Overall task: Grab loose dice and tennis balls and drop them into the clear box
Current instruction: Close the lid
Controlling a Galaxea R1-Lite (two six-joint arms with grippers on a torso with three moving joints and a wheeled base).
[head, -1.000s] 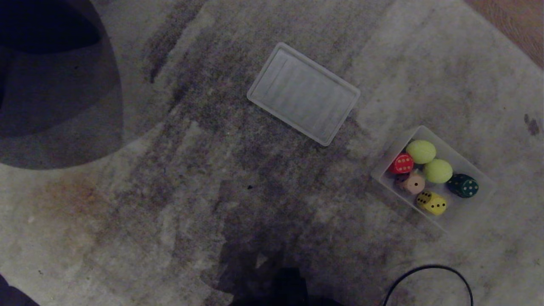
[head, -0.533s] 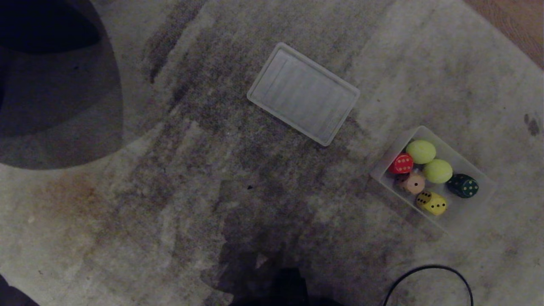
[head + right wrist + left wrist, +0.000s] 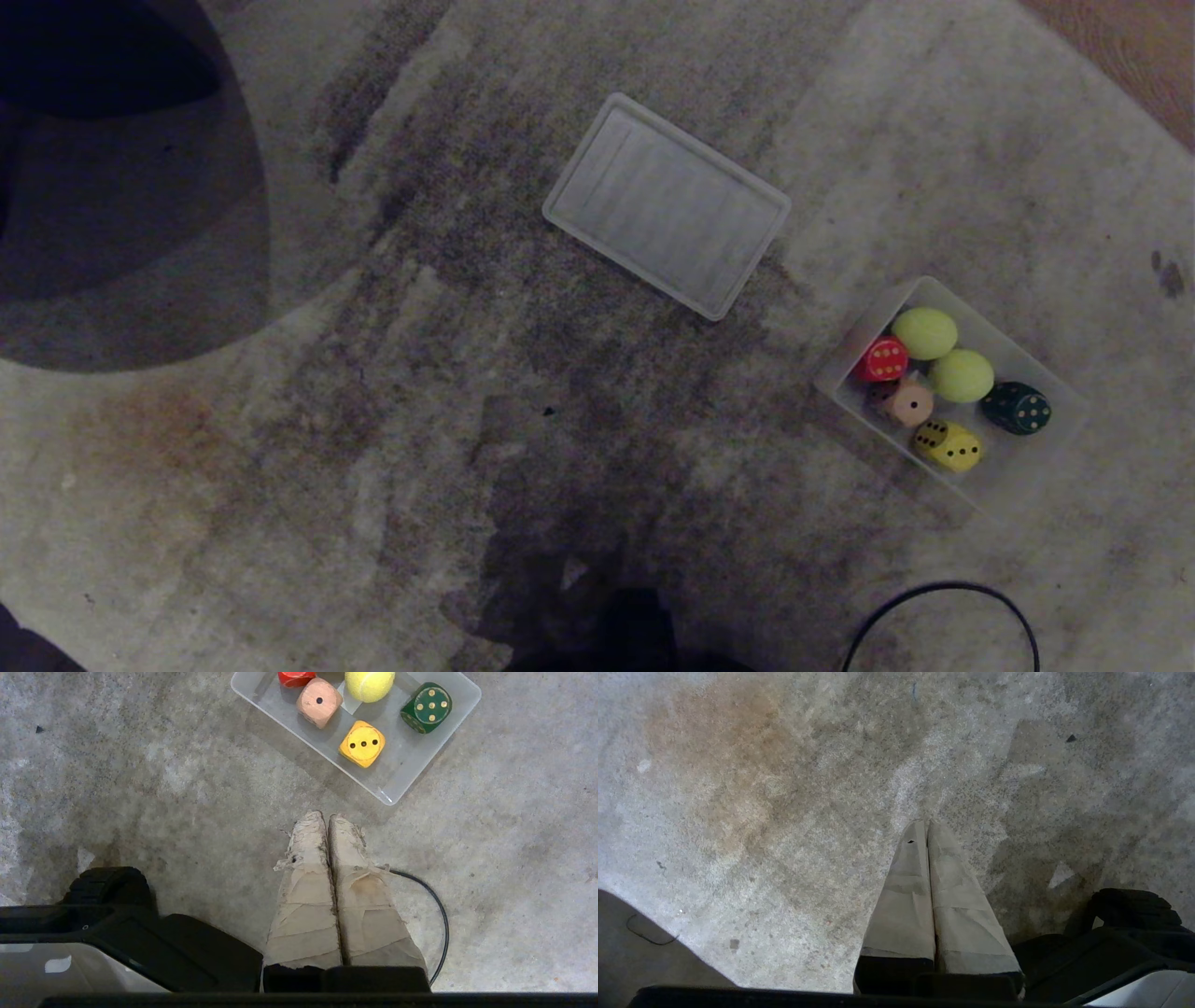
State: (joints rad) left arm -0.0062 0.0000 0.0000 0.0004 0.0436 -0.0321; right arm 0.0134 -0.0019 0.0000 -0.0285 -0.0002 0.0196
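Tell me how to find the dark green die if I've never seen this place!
Look on the grey carpet for the clear box, which sits to the right of the flat ribbed lid. Inside it are four dice and two tennis balls. The dark green die sits alone at the box's right side, beside a tennis ball, and is the only dark one with pale pips.

Two-fingered left claw point(image 3: 928, 826), wrapped in smooth tan tape over a black base. Right claw point(image 3: 325, 817) alike, tape frayed and torn near the tips, a brownish stain on one finger. Behind each, black housing. Thin black cable point(image 3: 437, 910) beside the right claw.
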